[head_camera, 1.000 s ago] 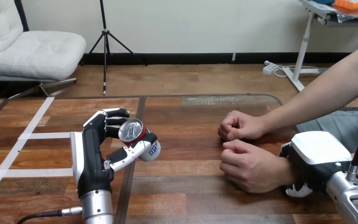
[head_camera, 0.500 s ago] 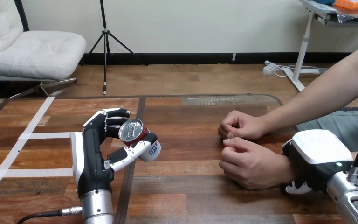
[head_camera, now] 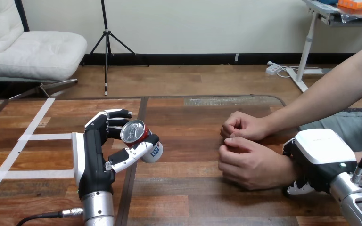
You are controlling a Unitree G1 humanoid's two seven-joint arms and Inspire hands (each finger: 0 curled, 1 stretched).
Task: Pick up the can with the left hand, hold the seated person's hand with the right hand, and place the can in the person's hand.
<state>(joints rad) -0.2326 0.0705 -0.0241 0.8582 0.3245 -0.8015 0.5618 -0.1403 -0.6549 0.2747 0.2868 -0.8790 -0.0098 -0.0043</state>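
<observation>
My left hand (head_camera: pixel 92 157) has fingers and thumb curled round the can (head_camera: pixel 133 132) at the left side of the table (head_camera: pixel 188 197). The can is tilted with its silver top toward me, and its middle is hidden behind my thumb. My right hand (head_camera: pixel 318 153) sits against the wrist of the person's nearer hand (head_camera: pixel 247 162), a loose fist. The white shell covers the contact, so I cannot tell whether it grips. The person's farther hand (head_camera: pixel 242 126) lies just beyond.

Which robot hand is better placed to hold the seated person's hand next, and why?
Right: the right hand sits at the wrist of the person's nearer hand. The left hand, well apart, is curled round the red metal can.
</observation>
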